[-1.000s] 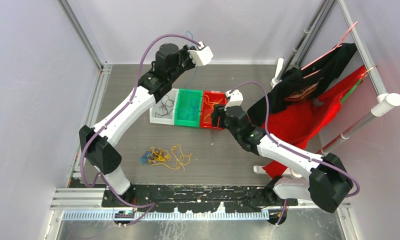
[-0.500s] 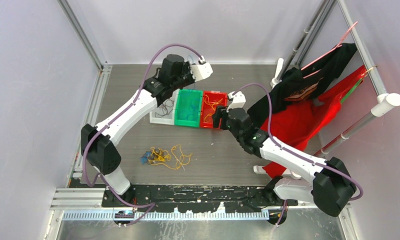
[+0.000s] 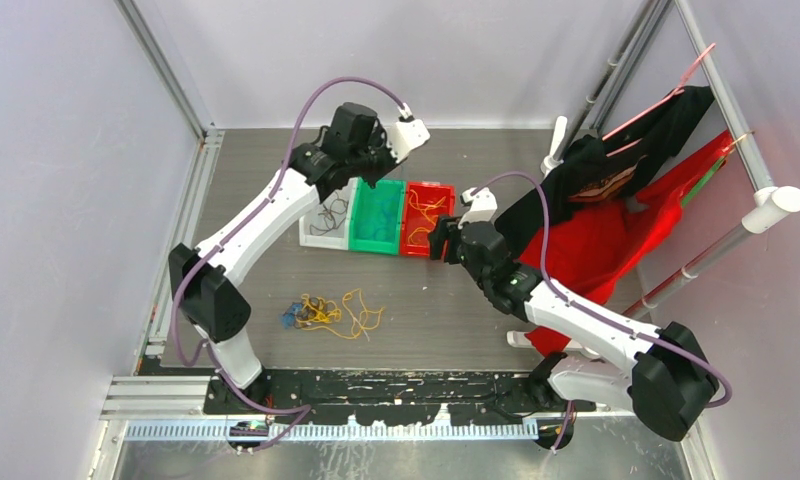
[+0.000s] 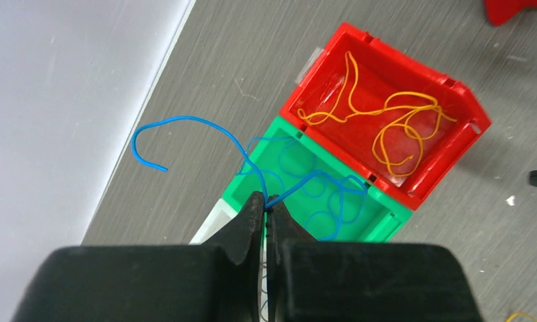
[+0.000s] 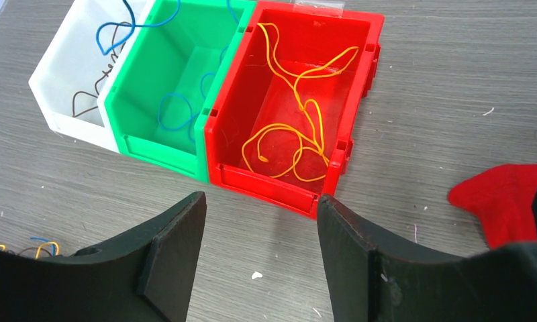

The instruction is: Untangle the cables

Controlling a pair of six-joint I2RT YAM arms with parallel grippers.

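Observation:
My left gripper (image 4: 267, 201) is shut on a thin blue cable (image 4: 185, 119), held above the green bin (image 4: 386, 213). One end of this cable curls out to the left and the other runs down among blue loops in the bin. From above, the left gripper (image 3: 374, 176) hangs over the back of the green bin (image 3: 374, 247). The red bin (image 5: 266, 184) holds yellow-orange cables (image 5: 299, 127). The white bin (image 5: 64, 87) holds dark brown ones. My right gripper (image 5: 260, 215) stands open and empty over the table, just in front of the red bin. A tangle of cables (image 3: 326, 313) lies on the table nearer the arm bases.
Red and black clothes (image 3: 596, 240) hang from a rack (image 3: 736, 110) at the right, close behind my right arm. A red cloth corner (image 5: 501, 198) lies on the table right of the red bin. Metal frame posts (image 3: 166, 70) run along the left and front edges.
My left arm has swung its gripper down and nearer, over the green bin, with the blue cable in it. My right arm has drawn back slightly toward the right.

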